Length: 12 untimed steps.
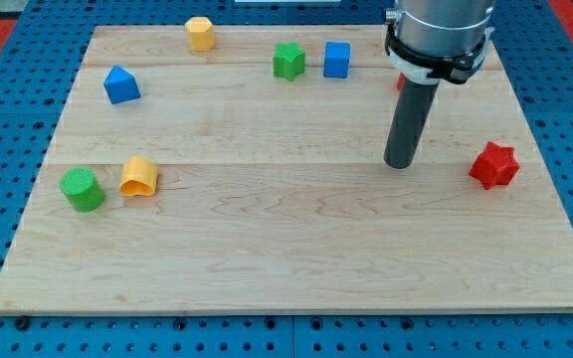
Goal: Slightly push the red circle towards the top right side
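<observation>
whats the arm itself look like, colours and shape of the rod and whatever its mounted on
The arm ends in a straight, dark grey cylindrical rod, smooth and matte, with my tip as its flat lower end. Above the rod sits a wider round housing in metallic grey, ringed by a black band with a thin white collar beneath it. No cables or markings show.
</observation>
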Tool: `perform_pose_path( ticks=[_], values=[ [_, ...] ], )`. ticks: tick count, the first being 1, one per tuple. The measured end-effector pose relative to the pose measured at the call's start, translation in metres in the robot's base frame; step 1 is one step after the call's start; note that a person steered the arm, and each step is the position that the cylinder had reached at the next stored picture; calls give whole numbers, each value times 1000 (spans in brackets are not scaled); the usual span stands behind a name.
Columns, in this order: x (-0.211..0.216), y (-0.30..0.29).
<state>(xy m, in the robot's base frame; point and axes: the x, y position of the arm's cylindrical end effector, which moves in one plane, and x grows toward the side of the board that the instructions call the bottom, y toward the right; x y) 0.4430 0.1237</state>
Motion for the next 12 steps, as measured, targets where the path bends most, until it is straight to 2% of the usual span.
perform_pose_path(
  ticks=[1,2,3,5,7,8,9,11,12],
  values=[
    [2,-81],
    [6,-107],
    [4,-80],
    [27,-181],
    [37,-181],
    [24,-149],
    [-23,-83],
    [-147,107],
    [-151,55]
  ],
)
